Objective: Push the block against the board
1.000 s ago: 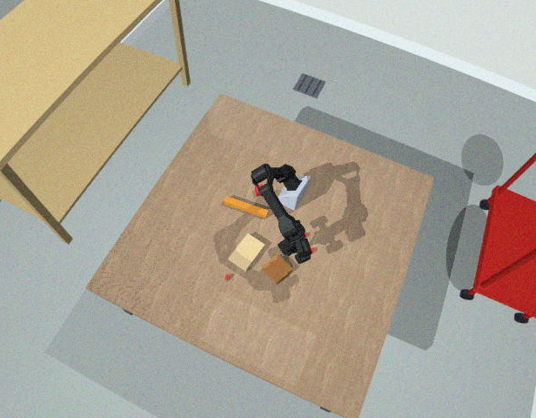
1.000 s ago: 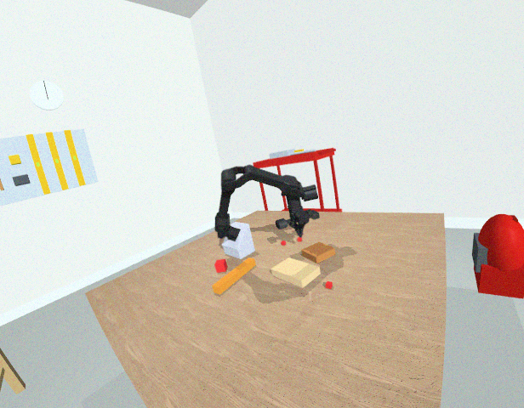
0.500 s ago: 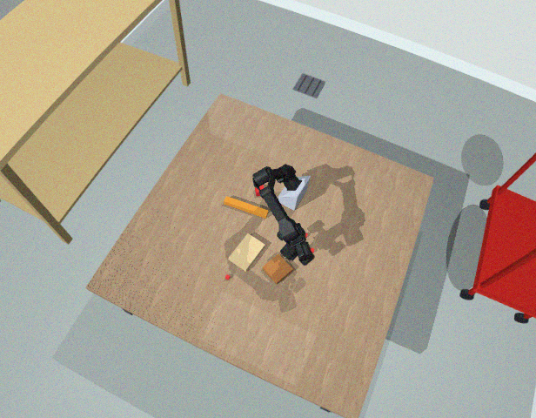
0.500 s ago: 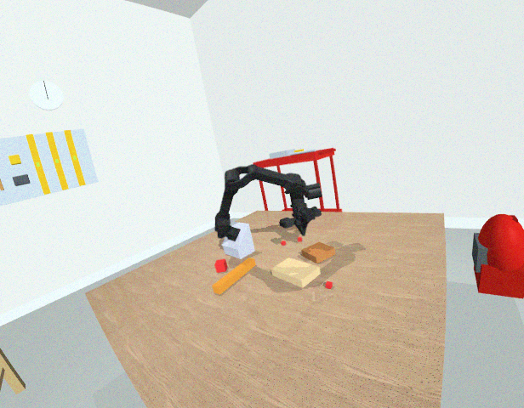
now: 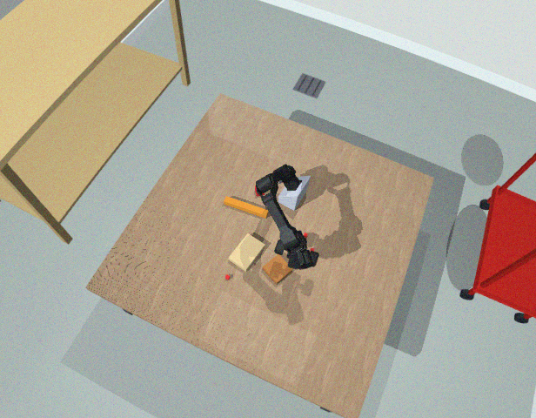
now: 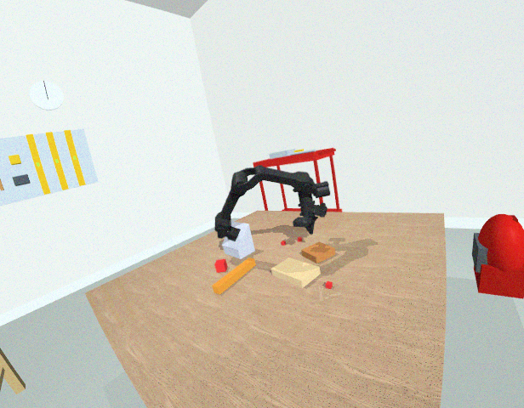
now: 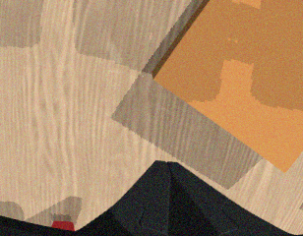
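The square block (image 5: 277, 268) (image 6: 318, 252) (image 7: 270, 113), orange-brown, lies flat on the table. The cream rectangular board (image 5: 246, 252) (image 6: 296, 271) lies flat beside it, with a strip of table between them. The block is turned at an angle to the board. My gripper (image 5: 298, 265) (image 6: 310, 231) (image 7: 163, 172) is shut and empty. It hangs above the table, on the block's side away from the board. In the wrist view the block is ahead and to the right of the fingertips, and the board is out of view.
A long orange bar (image 5: 245, 207) (image 6: 234, 276) lies near the arm's base. A pale grey-blue block (image 5: 294, 193) (image 6: 239, 241) stands by the base. A red cube (image 6: 220, 265) is near the bar. A small red piece (image 5: 227, 277) (image 6: 328, 285) lies near the board; two more (image 6: 283, 242) (image 6: 299, 239) lie behind the block.
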Available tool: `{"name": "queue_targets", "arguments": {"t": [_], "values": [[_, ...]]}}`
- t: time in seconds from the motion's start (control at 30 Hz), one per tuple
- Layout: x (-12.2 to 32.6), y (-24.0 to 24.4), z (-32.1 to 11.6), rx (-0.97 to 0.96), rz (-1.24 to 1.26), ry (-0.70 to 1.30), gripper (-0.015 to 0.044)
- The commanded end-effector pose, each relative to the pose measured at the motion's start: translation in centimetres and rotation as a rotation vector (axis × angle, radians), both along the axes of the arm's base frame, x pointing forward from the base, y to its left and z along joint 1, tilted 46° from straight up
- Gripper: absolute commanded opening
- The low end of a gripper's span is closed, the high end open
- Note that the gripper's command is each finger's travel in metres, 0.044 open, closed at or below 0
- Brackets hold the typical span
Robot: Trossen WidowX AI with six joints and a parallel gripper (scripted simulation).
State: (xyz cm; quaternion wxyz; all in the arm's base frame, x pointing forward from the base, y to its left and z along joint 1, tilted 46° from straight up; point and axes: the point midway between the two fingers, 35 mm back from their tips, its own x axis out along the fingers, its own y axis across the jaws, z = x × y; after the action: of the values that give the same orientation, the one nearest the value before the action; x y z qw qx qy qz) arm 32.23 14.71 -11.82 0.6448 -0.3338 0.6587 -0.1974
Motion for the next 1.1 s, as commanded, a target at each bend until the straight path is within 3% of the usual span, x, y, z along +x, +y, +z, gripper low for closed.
{"name": "queue_targets", "arguments": {"t": [0.0, 0.77, 1.07], "values": [[0.6, 0.0, -0.4, -0.013, 0.084, 0.090, 0.0000], [4.2, 1.9, -2.2, -0.054, 0.642, 0.629, 0.0000], [4.7, 0.4, -4.0, -0.058, 0.697, 0.681, 0.0000]]}}
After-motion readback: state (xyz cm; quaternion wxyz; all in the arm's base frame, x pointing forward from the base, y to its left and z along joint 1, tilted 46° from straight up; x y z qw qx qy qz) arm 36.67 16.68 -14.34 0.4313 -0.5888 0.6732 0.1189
